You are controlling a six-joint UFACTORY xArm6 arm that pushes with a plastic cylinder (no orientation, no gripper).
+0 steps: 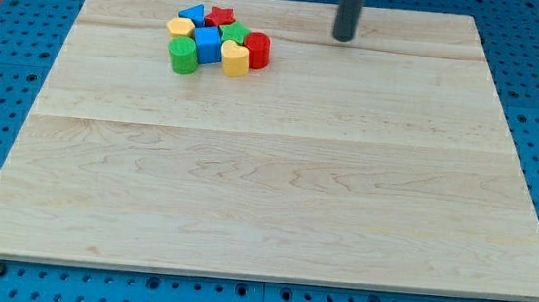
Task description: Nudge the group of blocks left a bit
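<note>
A tight group of small blocks sits near the top of the wooden board, left of centre. It holds a blue triangle (192,13), a red star (221,16), a yellow block (180,28), a blue cube (206,44), a green star (235,36), a red cylinder (257,49), a green cylinder (182,54) and a yellow heart (235,58). My tip (344,37) stands on the board to the right of the group, about a block-group's width from the red cylinder, touching no block.
The wooden board (268,170) lies on a blue perforated base (4,50). The rod comes down from the view's top edge.
</note>
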